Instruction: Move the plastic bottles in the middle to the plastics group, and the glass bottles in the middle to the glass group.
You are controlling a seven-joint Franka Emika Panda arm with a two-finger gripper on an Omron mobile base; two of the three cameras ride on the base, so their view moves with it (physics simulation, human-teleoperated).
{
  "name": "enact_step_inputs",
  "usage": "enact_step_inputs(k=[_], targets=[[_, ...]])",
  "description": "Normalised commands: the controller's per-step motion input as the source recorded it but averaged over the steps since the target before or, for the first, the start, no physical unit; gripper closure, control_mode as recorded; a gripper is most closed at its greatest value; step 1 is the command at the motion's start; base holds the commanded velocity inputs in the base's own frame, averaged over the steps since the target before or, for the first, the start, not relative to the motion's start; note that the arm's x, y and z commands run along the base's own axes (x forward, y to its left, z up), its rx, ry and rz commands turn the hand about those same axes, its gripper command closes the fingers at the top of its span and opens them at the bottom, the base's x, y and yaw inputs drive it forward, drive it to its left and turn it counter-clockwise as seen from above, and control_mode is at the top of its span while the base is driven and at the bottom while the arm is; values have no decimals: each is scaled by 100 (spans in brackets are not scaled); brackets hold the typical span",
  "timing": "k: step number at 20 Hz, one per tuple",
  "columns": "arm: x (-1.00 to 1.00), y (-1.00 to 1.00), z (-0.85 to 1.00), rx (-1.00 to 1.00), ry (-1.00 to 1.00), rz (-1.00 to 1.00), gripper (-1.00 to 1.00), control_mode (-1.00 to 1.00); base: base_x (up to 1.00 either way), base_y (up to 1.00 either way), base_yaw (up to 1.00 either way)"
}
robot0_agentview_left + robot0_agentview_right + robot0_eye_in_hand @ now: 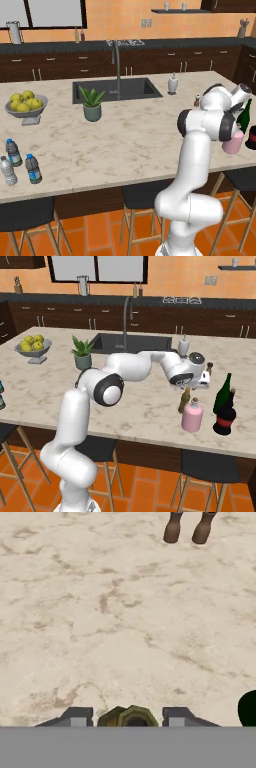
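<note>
Amber-brown slim glass bottle (185,401) stands on the marble tabletop (145,406) at the far right, just left of the squat pink bottle (192,416) and green wine bottle (222,395). End effector (127,717) straddles its top, part-open, gripping nothing; lift straight up to avoid tipping it.

I'm seeing even, bright, rendered light with no glare — the marble surface (125,135) reads flat and pale. Shadows are faint and soft. Base views look slightly coarse; the hand view is softer, its nearest edge blurred.
</note>
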Motion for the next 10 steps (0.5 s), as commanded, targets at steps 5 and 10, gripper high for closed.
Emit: enact_step_inputs(k=[5, 10], targets=[[1, 3, -9, -7, 0, 3, -100, -100, 0, 0, 0], [-9, 1, 1, -2, 0, 2, -100, -100, 0, 0, 0]])
